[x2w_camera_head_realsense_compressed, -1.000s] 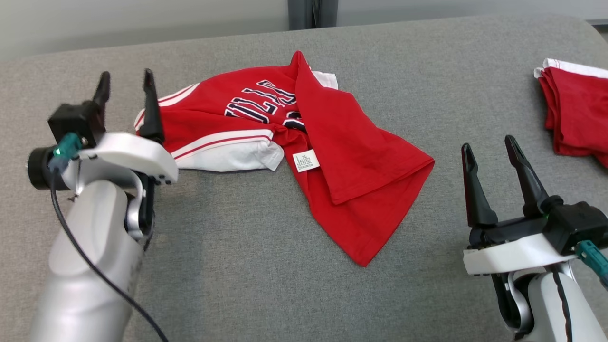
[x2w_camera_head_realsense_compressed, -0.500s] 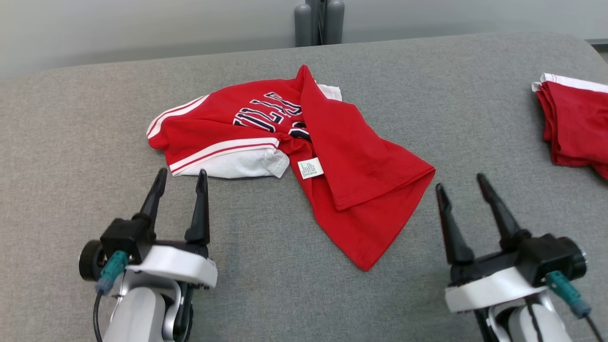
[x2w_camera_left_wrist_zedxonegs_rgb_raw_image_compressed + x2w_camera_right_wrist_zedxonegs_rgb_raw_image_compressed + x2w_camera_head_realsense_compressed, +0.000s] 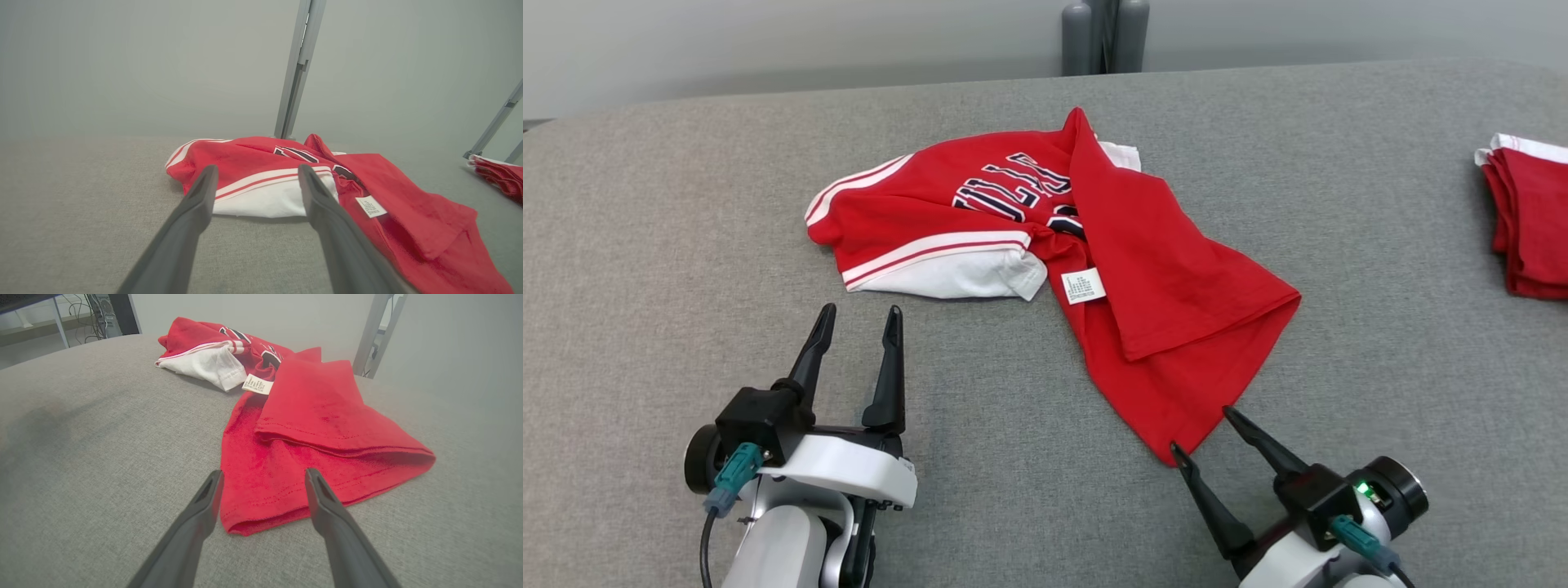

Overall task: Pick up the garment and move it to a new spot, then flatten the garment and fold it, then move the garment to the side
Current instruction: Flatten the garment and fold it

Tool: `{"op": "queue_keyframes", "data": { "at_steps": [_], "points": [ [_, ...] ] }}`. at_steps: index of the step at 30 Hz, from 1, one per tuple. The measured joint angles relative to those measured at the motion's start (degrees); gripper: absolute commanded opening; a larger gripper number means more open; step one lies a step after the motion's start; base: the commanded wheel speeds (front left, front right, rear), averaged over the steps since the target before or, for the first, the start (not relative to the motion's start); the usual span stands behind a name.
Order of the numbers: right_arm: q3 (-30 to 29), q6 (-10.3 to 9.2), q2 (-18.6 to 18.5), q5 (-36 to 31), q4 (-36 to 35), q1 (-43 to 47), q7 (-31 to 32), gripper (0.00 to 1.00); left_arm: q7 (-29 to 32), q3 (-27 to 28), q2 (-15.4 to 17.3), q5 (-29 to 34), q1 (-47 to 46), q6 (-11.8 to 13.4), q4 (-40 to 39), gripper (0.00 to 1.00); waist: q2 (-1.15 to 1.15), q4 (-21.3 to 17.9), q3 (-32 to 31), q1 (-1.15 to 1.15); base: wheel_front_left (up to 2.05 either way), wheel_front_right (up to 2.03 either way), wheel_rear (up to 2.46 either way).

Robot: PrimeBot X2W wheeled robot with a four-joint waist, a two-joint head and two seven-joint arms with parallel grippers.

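Garment: red jersey with white striped trim and dark lettering, lying crumpled near the middle of the grey fabric surface. One red panel is folded back over the chest lettering. A white sleeve lies at the edge toward the robot, and a white care label is turned outward beside it. The red hem runs out to a pointed corner at the near right.

Left gripper: fingers spread wide, nothing between them. We see them aimed at the white sleeve, short of it and clear of the cloth.

Right gripper: fingers also spread wide, holding nothing. They sit low over the surface with the tips on either side of the pointed hem corner. We cannot tell whether either tip touches the cloth.

Also noted: a folded stack of red clothes at the far right, well apart from the jersey. Grey posts stand behind the far edge.
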Motion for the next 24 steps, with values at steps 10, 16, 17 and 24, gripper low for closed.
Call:
{"op": "queue_keyframes", "data": {
  "at_steps": [10,16,17,24],
  "points": [
    [6.1,0.00,-2.4,-0.9,7.7,-4.7,2.6,1.00,0.0,-1.6,0.0,-1.3,-1.1,0.1,1.0,1.00,0.00,1.8,1.4,0.00,0.00,0.00,0.00],
    [7.3,0.00,-2.8,-0.4,11.1,-7.2,3.1,0.96,0.0,-2.0,0.0,-1.5,-2.0,0.3,1.3,1.00,0.00,2.8,2.0,0.00,0.00,0.00,0.00],
    [7.4,0.01,-2.9,-0.4,11.6,-7.5,3.3,0.36,0.0,-2.0,0.0,-1.6,-2.0,0.3,1.4,1.00,0.00,2.9,2.1,0.00,0.00,0.00,0.00],
    [4.2,0.01,-3.6,0.1,13.5,-9.3,3.0,0.00,0.0,-1.8,0.0,-1.9,-2.0,0.3,1.6,1.00,0.00,2.9,1.9,0.00,0.00,0.00,0.00]
  ]
}}
